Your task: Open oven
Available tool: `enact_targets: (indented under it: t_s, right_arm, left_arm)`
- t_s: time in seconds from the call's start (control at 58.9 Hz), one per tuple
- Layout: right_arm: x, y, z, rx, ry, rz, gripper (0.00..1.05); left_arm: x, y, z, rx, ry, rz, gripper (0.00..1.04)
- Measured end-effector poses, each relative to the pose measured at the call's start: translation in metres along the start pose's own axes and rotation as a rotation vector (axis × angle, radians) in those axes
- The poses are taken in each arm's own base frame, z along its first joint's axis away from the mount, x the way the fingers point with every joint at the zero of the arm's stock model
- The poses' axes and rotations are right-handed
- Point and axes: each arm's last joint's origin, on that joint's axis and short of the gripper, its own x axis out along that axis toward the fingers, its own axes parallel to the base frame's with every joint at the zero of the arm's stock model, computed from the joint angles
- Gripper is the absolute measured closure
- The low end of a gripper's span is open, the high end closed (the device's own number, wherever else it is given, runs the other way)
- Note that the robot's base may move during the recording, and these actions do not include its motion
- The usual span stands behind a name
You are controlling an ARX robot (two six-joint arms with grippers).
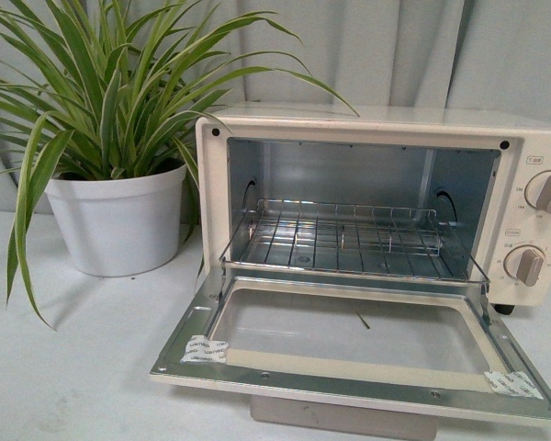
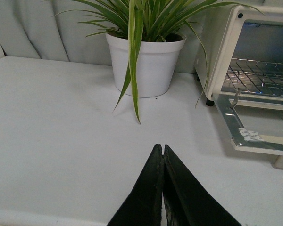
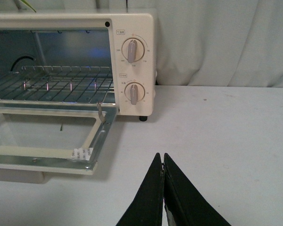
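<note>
The left claw (image 2: 161, 149) is pinched closed and holds nothing, over the white worktop (image 2: 61, 122) near a potted spider plant (image 1: 119, 138). The oven (image 1: 386, 124) sits in the middle, its door (image 1: 358, 344) already down flat. The oven looks heavy and stiff; the door's glass could break, so hold its front edge. The right claw (image 3: 162, 157) is closed and empty too.

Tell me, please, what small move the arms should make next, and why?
Probably none beyond holding clear: the oven door already lies fully down, with the wire rack exposed. Both the left gripper and right gripper are shut, empty, and apart from the oven, over the table.
</note>
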Motion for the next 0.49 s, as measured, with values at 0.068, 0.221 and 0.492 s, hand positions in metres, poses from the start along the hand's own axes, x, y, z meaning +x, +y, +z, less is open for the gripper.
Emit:
enact_targets:
  t_s: [0.068,0.221,0.492]
  right_arm:
    - [0.0,0.0,0.0,0.0,0.0,-0.001,1.04]
    - [0.0,0.0,0.0,0.0,0.0,-0.001,1.04]
    - [0.0,0.0,0.0,0.0,0.0,-0.002,1.04]
  left_arm:
    - [0.0,0.003,0.0,0.002,0.001,-0.018,1.01]
    - [0.0,0.012,0.0,0.007,0.001,0.005,1.01]
    - [0.0,0.013,0.0,0.006,0.001,0.006,0.98]
